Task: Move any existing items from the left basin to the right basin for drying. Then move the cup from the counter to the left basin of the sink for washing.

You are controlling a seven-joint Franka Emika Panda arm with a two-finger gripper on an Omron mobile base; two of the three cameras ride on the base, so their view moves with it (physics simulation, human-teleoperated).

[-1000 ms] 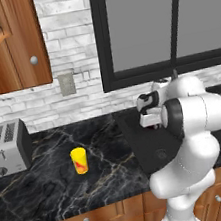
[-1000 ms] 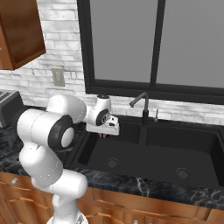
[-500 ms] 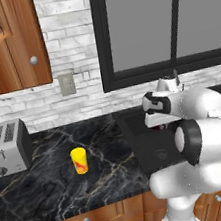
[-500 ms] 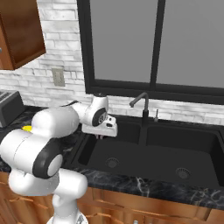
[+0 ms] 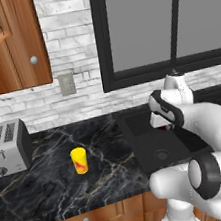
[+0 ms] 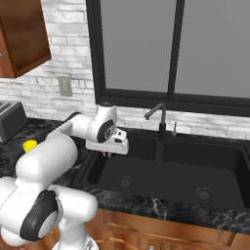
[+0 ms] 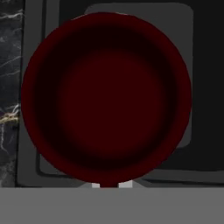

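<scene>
**Q:** Bowl or lid? What is the dark red item (image 7: 106, 98) in the hand view?

**A:** It reads as a round, shallow, rigid bowl with a smooth, matte inner surface and a thin, even rim. It hangs from the gripper (image 6: 109, 153), whose jaws are drawn narrow and pinch the handle at the near edge. In the right base view only a sliver of red shows beneath the hand.

**Q:** Where is it relative to the sink (image 6: 166, 168)?

**A:** Above the left basin (image 6: 128, 172), lifted clear of its floor, near the basin's left wall. The right basin (image 6: 205, 178) lies beyond the divider and the thin black faucet (image 6: 157, 119).

**Q:** How should it handle?

**A:** Probably light and stiff, so 1 handle pinch can carry it. The hold is off-centre, though, so the bowl may swing or tilt on a fast sweep, and a smooth handle can slip. A hard set-down on the matte black tub could chip it if it is ceramic.

**Q:** And the second object?

**A:** The cup (image 5: 79, 160) is a small yellow cylinder with a red mark, upright on the counter (image 5: 54, 192), a glossy black marble with white and golden veins, well apart from the metal toaster (image 5: 8, 147). Its straight wall suits a grasp across the body.
</scene>
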